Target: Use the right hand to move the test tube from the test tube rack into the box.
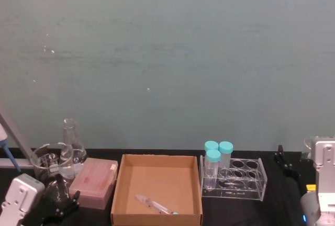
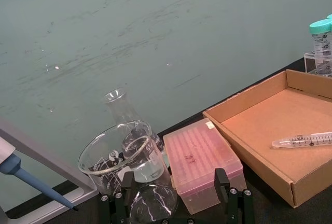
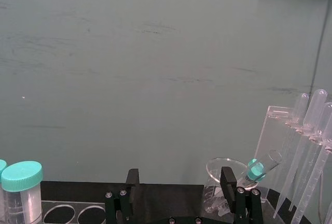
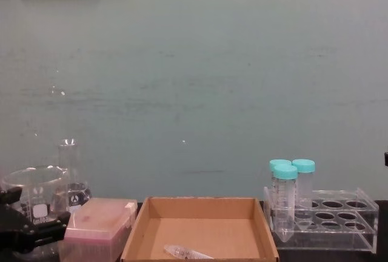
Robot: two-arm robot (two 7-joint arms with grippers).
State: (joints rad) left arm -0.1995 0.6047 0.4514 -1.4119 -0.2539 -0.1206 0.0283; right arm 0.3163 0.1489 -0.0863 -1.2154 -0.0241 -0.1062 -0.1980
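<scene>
Tube (image 1: 156, 204) lying in box (image 1: 121, 184); rack (image 1: 250, 183) standing between box and right end effector (image 3: 180, 189), which is idling released.

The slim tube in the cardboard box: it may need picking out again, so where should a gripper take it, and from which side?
Probably mid-barrel, from straight above. The slim tube lies flat on the floor of the cardboard box, whose low walls block a sideways approach. Set the fingers across its length.
</scene>
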